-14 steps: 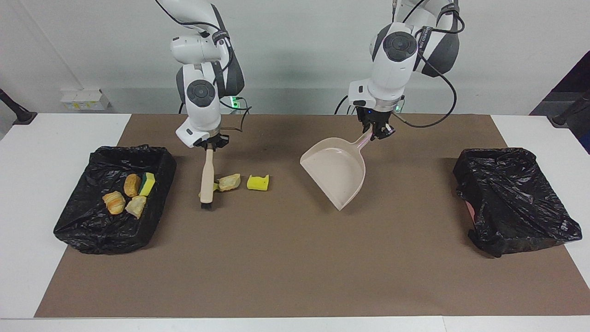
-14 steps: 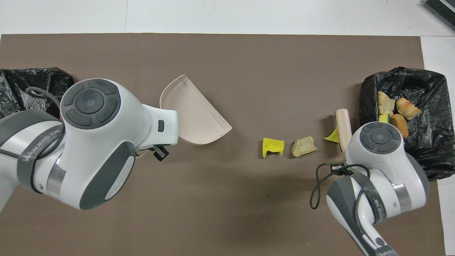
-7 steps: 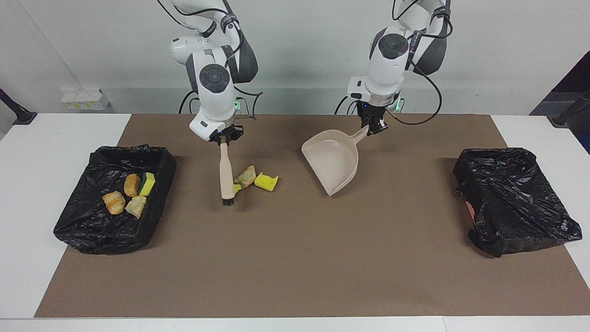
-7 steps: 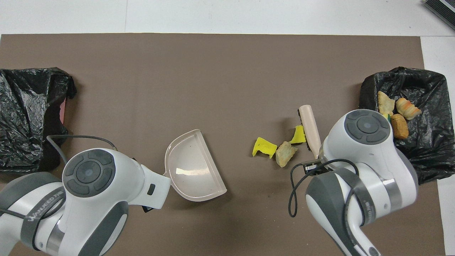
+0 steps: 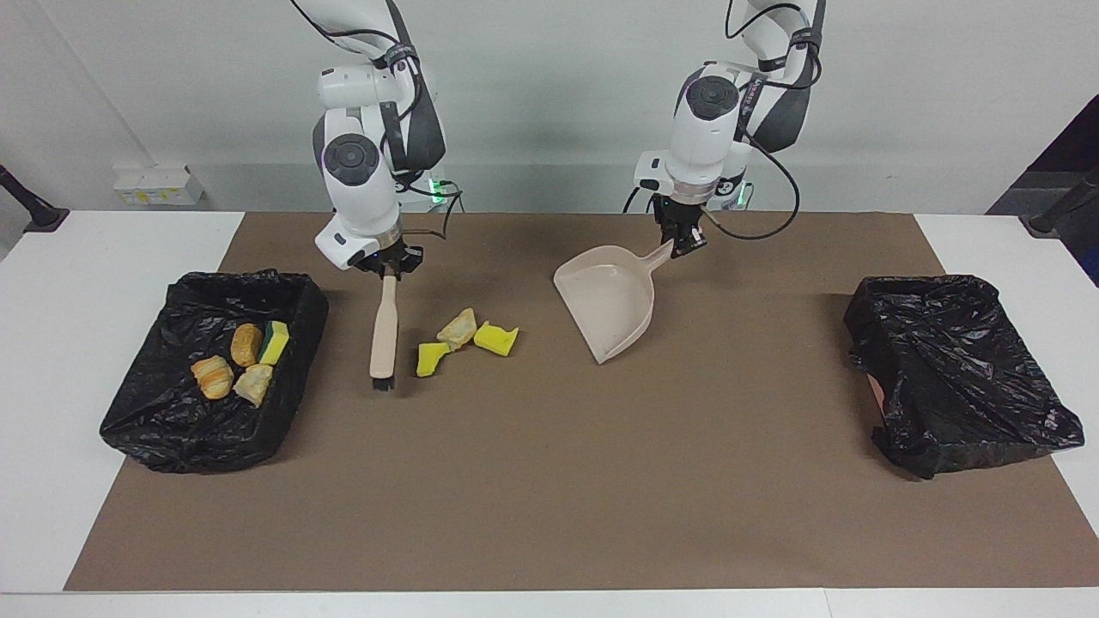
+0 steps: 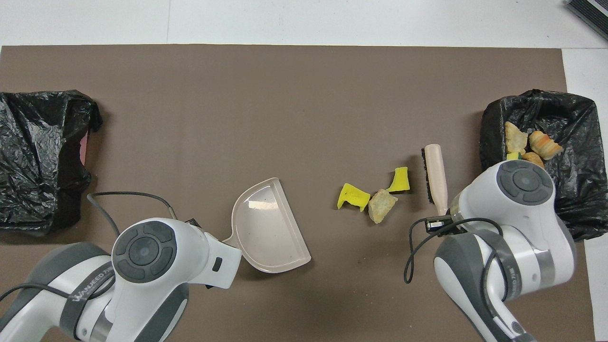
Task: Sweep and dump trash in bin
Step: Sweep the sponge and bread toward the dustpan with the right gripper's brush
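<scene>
Three pieces of trash lie close together on the brown mat: a yellow sponge chunk (image 5: 429, 357) (image 6: 400, 179), a tan bread lump (image 5: 458, 327) (image 6: 381, 212) and another yellow chunk (image 5: 496, 340) (image 6: 352, 197). My right gripper (image 5: 391, 264) is shut on the handle of the beige brush (image 5: 384, 330) (image 6: 436, 178), whose bristles touch the mat beside the trash, a small gap away. My left gripper (image 5: 683, 242) is shut on the handle of the beige dustpan (image 5: 605, 296) (image 6: 268, 228), which is tilted with its lip down, apart from the trash.
A black-lined bin (image 5: 163, 429) (image 6: 577, 118) at the right arm's end of the table holds several bread and sponge pieces (image 5: 245, 356). Another black-lined bin (image 5: 953, 369) (image 6: 38, 152) sits at the left arm's end.
The brush pushed the three pieces together toward the dustpan, then drew back toward the right arm's end. The dustpan came nearer to the robots and a little toward the trash.
</scene>
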Controlling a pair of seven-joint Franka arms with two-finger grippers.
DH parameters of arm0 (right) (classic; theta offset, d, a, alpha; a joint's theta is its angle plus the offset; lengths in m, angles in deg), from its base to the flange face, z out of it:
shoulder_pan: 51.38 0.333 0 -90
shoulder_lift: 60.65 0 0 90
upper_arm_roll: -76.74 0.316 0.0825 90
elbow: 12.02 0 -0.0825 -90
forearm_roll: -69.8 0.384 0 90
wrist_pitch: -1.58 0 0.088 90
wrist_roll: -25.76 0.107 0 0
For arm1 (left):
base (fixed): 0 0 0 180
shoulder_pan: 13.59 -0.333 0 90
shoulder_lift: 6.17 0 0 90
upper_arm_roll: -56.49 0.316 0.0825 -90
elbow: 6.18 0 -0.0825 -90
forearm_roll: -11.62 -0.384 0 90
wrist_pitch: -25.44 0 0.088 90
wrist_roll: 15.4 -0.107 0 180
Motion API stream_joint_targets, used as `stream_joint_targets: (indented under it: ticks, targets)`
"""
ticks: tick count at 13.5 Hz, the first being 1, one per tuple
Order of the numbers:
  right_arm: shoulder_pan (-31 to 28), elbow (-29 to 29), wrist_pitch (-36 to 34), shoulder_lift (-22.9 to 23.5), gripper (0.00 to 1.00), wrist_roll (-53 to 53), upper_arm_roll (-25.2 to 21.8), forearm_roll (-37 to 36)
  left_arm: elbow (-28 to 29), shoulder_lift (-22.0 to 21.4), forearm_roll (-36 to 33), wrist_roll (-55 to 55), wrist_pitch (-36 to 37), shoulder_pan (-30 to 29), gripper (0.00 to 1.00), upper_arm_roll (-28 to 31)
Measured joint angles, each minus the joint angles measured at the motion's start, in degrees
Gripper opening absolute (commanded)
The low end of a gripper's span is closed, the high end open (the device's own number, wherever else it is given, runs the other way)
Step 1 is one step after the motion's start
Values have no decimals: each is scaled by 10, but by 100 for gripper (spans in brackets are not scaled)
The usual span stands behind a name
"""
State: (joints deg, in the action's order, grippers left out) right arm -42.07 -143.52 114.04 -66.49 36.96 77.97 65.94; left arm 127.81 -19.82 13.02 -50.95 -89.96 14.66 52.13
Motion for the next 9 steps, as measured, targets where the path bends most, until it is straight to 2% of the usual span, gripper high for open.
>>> stream_joint_targets:
  ticks: [4,9]
  targets:
    - [1,-61,68,-1,0,-3,2,19,5,5,1,27,-15,5,0,-1]
    - [44,-55,74,-3,0,-28,6,88,7,24,1,50,-41,15,0,-1]
